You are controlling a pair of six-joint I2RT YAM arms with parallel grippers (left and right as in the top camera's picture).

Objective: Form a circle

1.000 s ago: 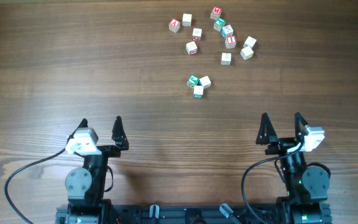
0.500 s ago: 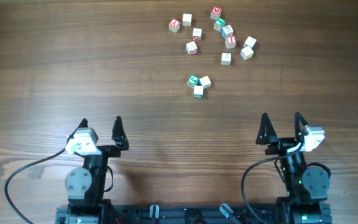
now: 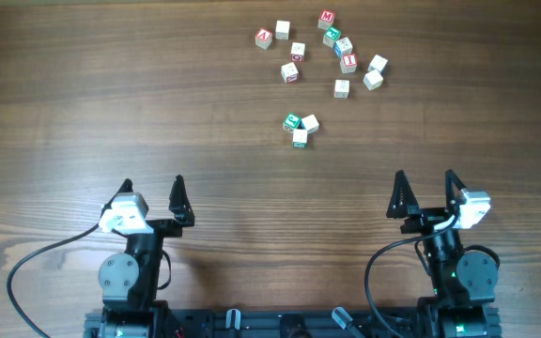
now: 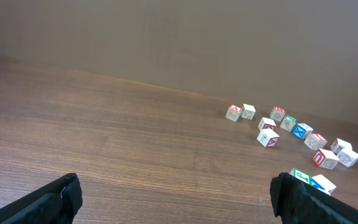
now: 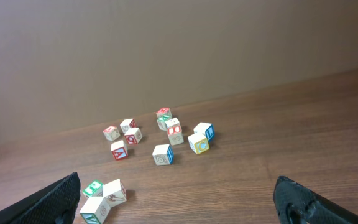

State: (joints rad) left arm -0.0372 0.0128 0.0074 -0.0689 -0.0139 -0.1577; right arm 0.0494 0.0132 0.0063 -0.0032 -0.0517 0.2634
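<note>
So far: you have only a 3-cube start to the circle (image 3: 300, 129). The cubes touch in a tight clump, some faces green, w/ no ring shape and no open middle
Circle posn: on the table (image 3: 111, 94), a little right of centre, nearer the arms than the loose scatter (image 3: 332, 52) and apart from it
Left to do: most of the job, by my judgement. About eleven spare cubes lie at the far side, none joined on. You'd need to bring cubes in and open the clump into a curve
L arm: left gripper (image 3: 152, 183) has its fingers spread wide w/ nothing between them. It sits at the near edge, well apart from every cube
R arm: right gripper (image 3: 425, 176) likewise gapes w/ nothing held, at the near edge and well apart from the cubes
Overhead view: gives you the whole layout at once, i.e. both arms, the clump and the scatter, plus true spacing btwn cubes. Side faces are mostly hidden
Left wrist view: adds the cubes' side faces and a plain wall beyond the table. The clump sits low right, partly cut off by the dark fingertip there, so you can't count it from this view
Right wrist view: shows all 3 clump cubes low left, just beside its fingertip. It also shows blue and yellow side faces in the scatter that overhead barely shows
Unreadable: most letters are too small to make out
</note>
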